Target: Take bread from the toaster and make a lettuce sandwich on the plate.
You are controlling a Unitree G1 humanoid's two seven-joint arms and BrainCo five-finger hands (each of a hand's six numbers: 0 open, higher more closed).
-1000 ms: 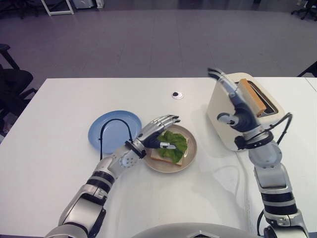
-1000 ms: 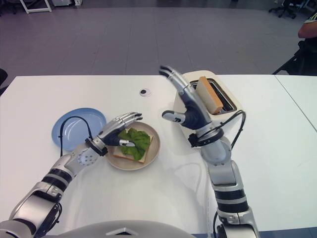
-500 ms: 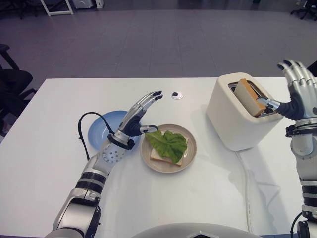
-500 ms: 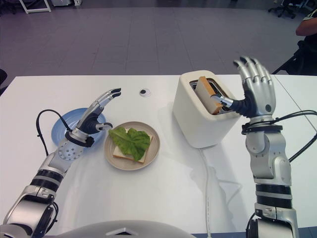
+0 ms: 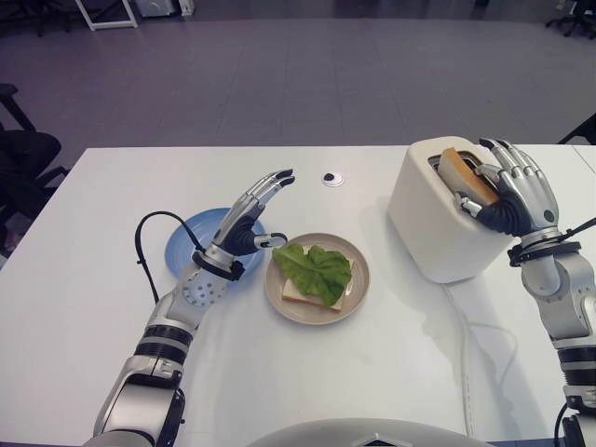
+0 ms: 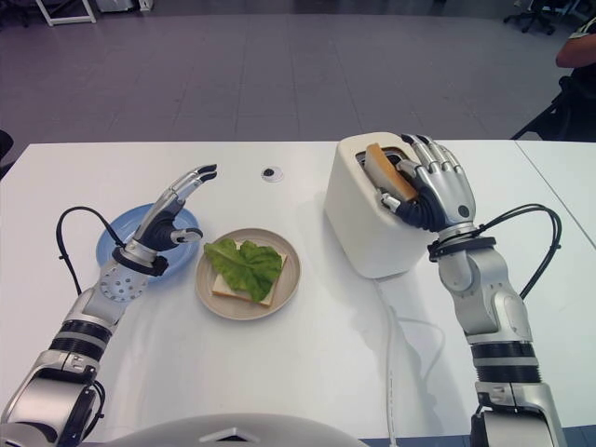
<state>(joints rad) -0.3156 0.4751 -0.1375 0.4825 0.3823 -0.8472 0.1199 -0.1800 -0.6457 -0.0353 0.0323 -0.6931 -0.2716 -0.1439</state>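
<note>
Golden-brown toast slice (image 5: 458, 173) stands tilted in the slot of the cream toaster (image 5: 438, 233), its upper half clear of the top. Its long edge follows the slot from about 10 o'clock to 4 o'clock. The right hand (image 5: 517, 196) sits at the slice's 3 o'clock side and is still open around it, with the thumb by the near face and the rest behind, not yet gripping the slice.

The beige plate (image 5: 358, 279) lies at roughly 8 o'clock from the toaster, well apart from it. It carries a lower bread slice (image 5: 296, 293) with a lettuce leaf (image 5: 317, 268) spread on top. The likely next move once the hand grips the slice is a straight lift out of the slot, then a sweep toward 8 o'clock over bare table (image 5: 372, 372).

The left hand (image 5: 247, 219) hangs released and empty at the plate's 10 o'clock, above the blue plate (image 5: 186, 244). It is nearer the sandwich but off the likely path. The toaster's white cable (image 5: 461, 345) trails toward 6 o'clock, below that path. The toaster's near rim is the edge I would expect the slice to catch if it is pulled sideways before it is lifted clear.
</note>
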